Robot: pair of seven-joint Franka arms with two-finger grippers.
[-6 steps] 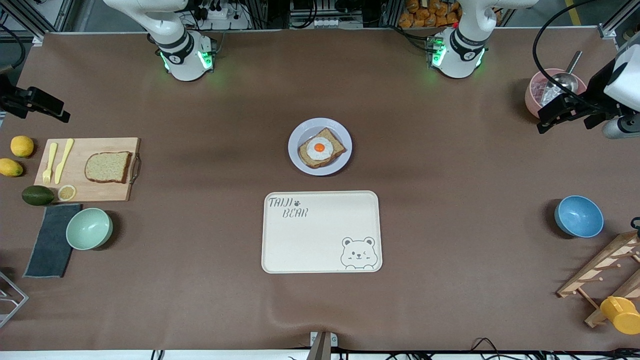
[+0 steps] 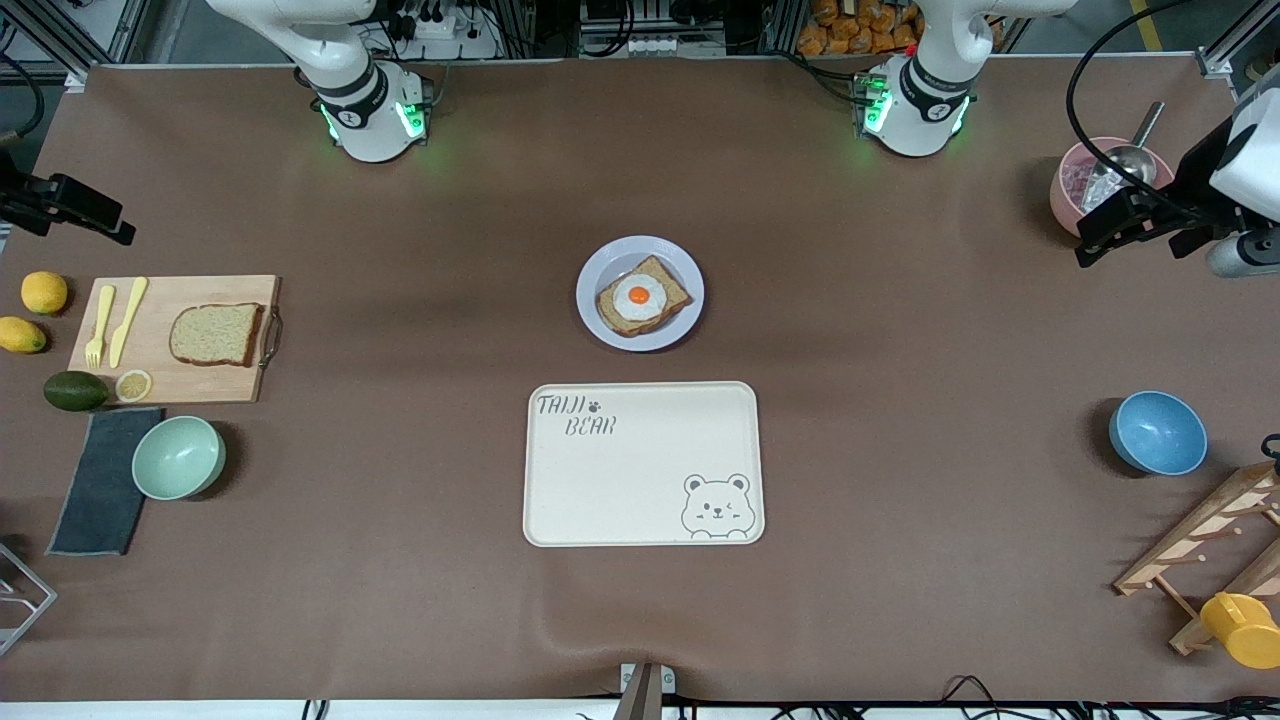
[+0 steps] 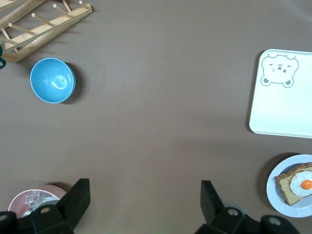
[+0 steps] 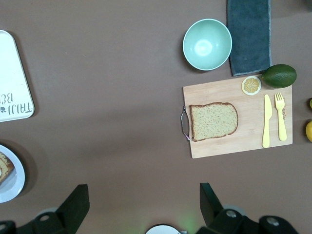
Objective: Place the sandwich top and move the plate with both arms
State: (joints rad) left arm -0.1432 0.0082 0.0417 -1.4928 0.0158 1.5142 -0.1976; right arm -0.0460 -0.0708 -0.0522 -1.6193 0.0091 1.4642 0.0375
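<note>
The sandwich top (image 2: 215,334), a plain brown bread slice, lies on a wooden cutting board (image 2: 150,345) toward the right arm's end of the table; the right wrist view shows the slice (image 4: 213,121) too. The pale plate (image 2: 592,270) sits mid-table and carries a bread slice with a fried egg (image 2: 640,296). My right gripper (image 2: 115,225) hangs open and empty over the table edge at its own end (image 4: 143,202). My left gripper (image 2: 1090,240) hangs open and empty over the pink bowl's edge (image 3: 145,197). The plate (image 3: 278,200) also shows in the left wrist view.
A cream bear-printed tray (image 2: 640,465) lies nearer the camera than the plate. Around the board are a fork and knife (image 2: 118,320), lemons (image 2: 44,292), an avocado (image 2: 75,390), a mint bowl (image 2: 178,457) and a dark cloth (image 2: 100,480). At the left arm's end stand a pink bowl (image 2: 1068,185), a blue bowl (image 2: 1157,432), a wooden rack (image 2: 1200,540) and a yellow cup (image 2: 1240,628).
The right gripper has barely shifted. The left gripper has barely shifted. Nothing on the table has moved.
</note>
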